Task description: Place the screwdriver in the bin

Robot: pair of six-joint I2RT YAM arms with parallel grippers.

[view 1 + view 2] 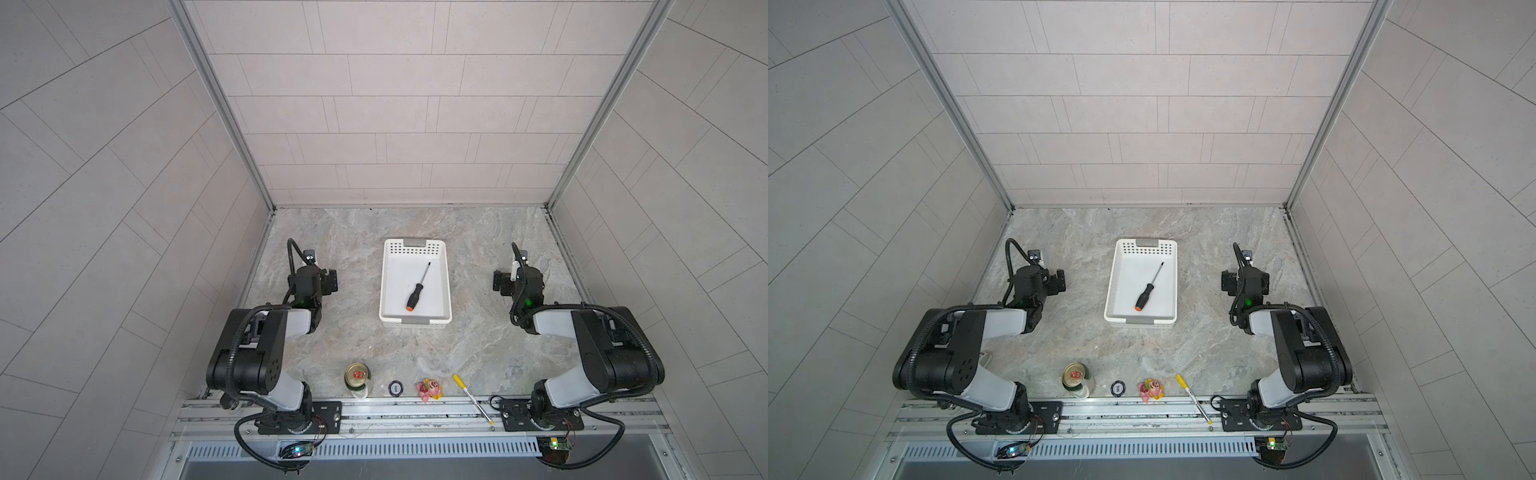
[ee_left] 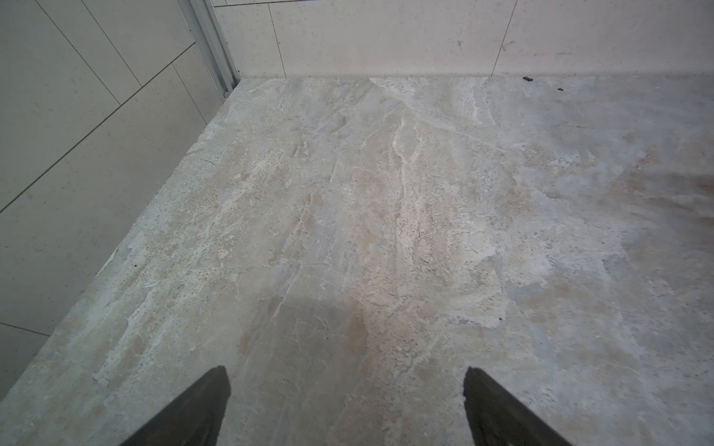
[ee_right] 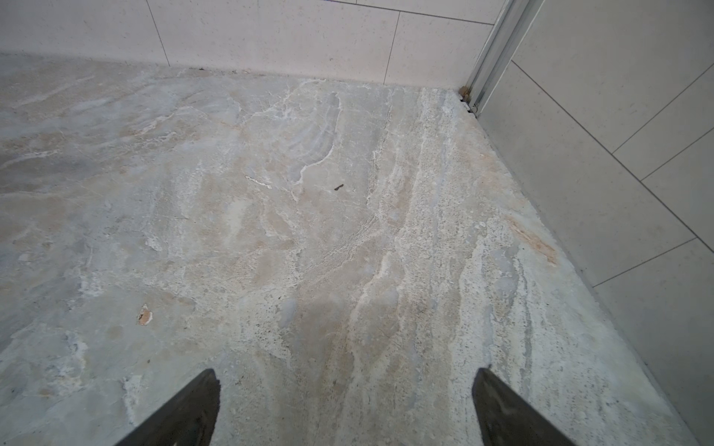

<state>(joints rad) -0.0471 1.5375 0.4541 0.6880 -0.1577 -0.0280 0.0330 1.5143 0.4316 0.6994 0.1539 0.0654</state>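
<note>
Screwdriver (image 1: 417,291) lies slanted inside the bin (image 1: 385,291), while left gripper (image 2: 345,372) and right gripper (image 3: 345,372) both gape empty; it seems light and stiff, best taken at its thick black handle.

The left tool (image 2: 345,372) and right tool (image 3: 346,372): the lower edge of each wrist view cuts off both jaws; only the dark tips show. The small round black disc (image 1: 396,387): marking too small to read. The small pink-and-yellow object (image 1: 430,389) beside it: too small to identify.
</note>
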